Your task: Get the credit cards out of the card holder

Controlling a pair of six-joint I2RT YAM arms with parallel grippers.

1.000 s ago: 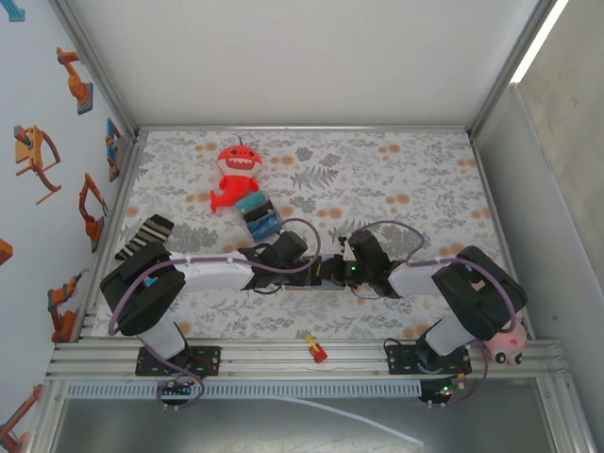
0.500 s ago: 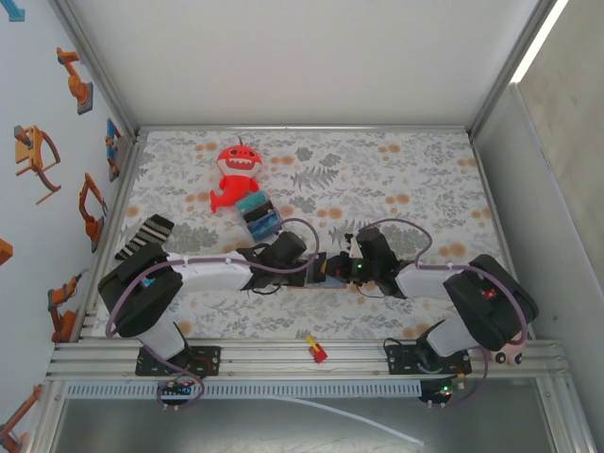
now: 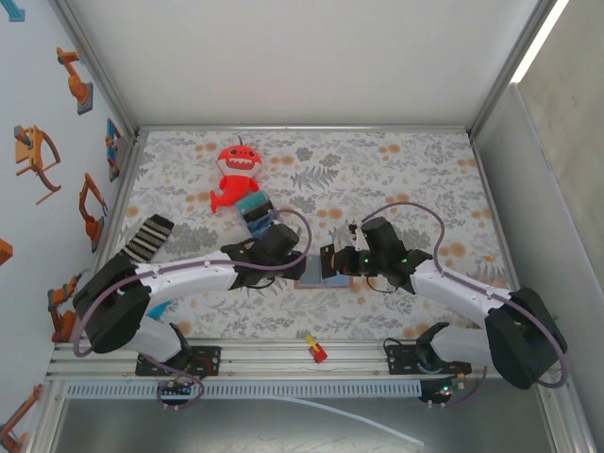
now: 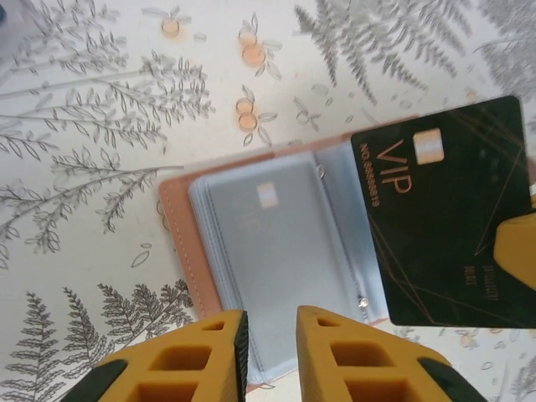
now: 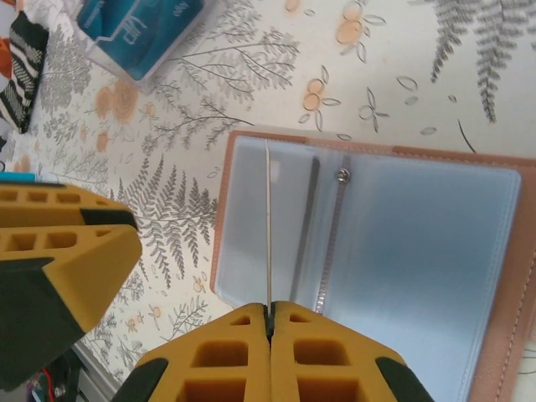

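Lying open on the floral bench [image 3: 396,170] between the two arms, near its near edge, the tan card holder [image 4: 180,243] shows pale blue-grey sleeves. The right jaws are clamped on a black VIP card [image 4: 444,218] that overlaps the holder. The left jaws stand slightly apart, empty, over the sleeves.

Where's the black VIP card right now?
On the right of the left wrist view, the black VIP card is pinched by its edge in the right tool, overlapping the right-hand half of the open card holder.
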